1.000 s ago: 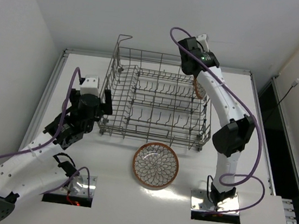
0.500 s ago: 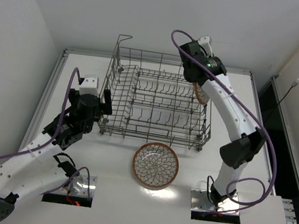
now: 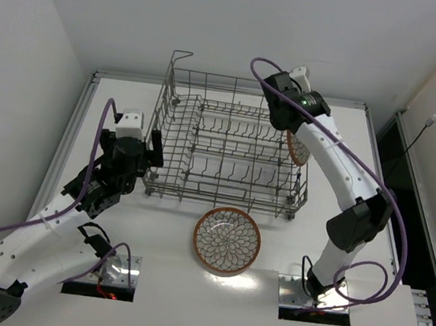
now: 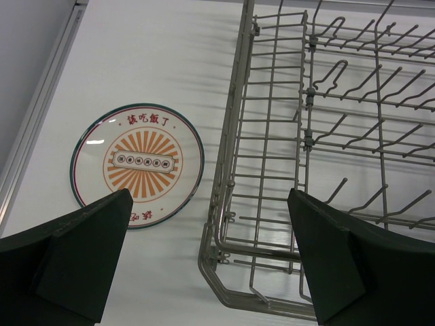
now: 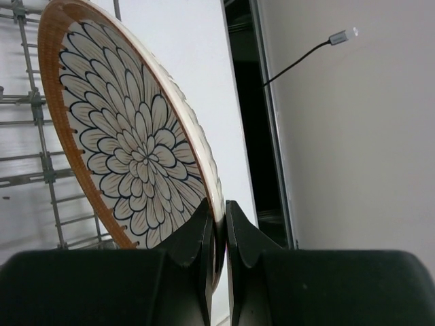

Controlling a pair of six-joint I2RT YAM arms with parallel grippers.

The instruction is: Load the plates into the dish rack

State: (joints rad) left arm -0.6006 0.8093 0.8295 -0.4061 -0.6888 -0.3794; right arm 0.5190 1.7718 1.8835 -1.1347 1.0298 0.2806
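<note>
Petal plate [image 5: 129, 149] shifted nearer, pinched in right gripper [image 5: 219, 214]; left gripper [image 4: 209, 197] agape; three plates [image 3: 227, 241], one dish rack [image 3: 227, 152].

Brown rims, orange rays, grey wire, white worktop [image 3: 171, 221].
The round brown-rimmed ceramic plate [image 5: 136, 149] and its twin plate [image 3: 227, 240] carry white petals outlined dark; the round white ceramic plate [image 4: 136, 165] shows an orange sunburst (red characters, dark rim line); the rectangular wire dish rack [image 3: 227, 156] is grey.
</note>
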